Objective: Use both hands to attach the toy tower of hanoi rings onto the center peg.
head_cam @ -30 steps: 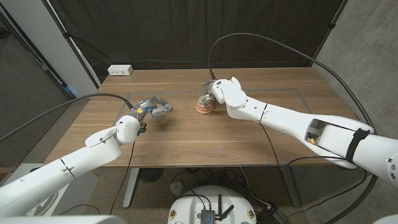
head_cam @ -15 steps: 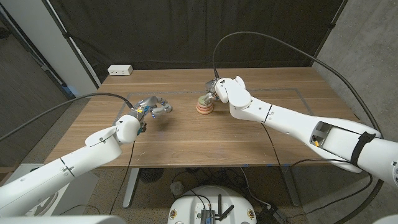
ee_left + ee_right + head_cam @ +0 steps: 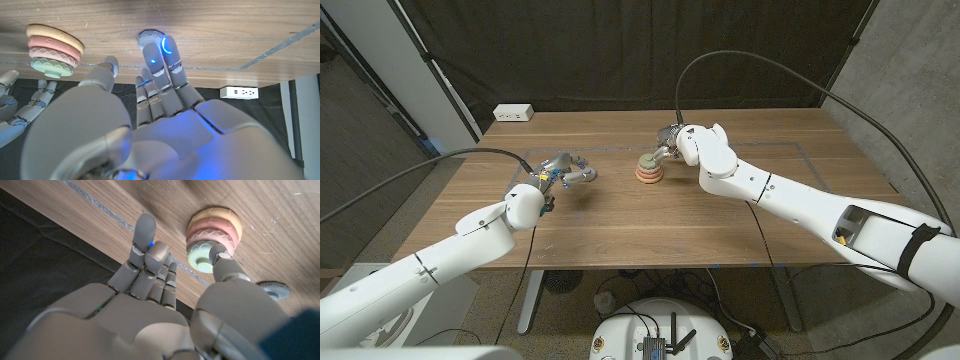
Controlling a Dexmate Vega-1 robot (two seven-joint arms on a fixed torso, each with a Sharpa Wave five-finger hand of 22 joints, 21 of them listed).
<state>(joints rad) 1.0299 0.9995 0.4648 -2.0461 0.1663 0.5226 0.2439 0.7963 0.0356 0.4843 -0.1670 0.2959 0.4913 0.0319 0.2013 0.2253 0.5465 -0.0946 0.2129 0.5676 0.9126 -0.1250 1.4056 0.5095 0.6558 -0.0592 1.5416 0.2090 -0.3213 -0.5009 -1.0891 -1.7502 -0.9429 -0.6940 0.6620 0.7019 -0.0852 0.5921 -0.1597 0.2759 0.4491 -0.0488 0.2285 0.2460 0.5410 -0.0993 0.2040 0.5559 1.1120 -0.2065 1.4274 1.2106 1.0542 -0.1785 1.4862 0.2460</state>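
While the left hand (image 3: pixel 564 171) hovers over the counter (image 3: pixel 620 215) with fingers loosely spread and nothing in them, a small grey ring (image 3: pixel 152 36) lies flat just beyond its fingertips. To the right, well apart, the ring stack (image 3: pixel 648 168) stands upright on its peg: four rings, yellow, coral, pink and green. The right hand (image 3: pixel 678 141), open and empty, sits just beside the stack, clearly the nearer hand to it.
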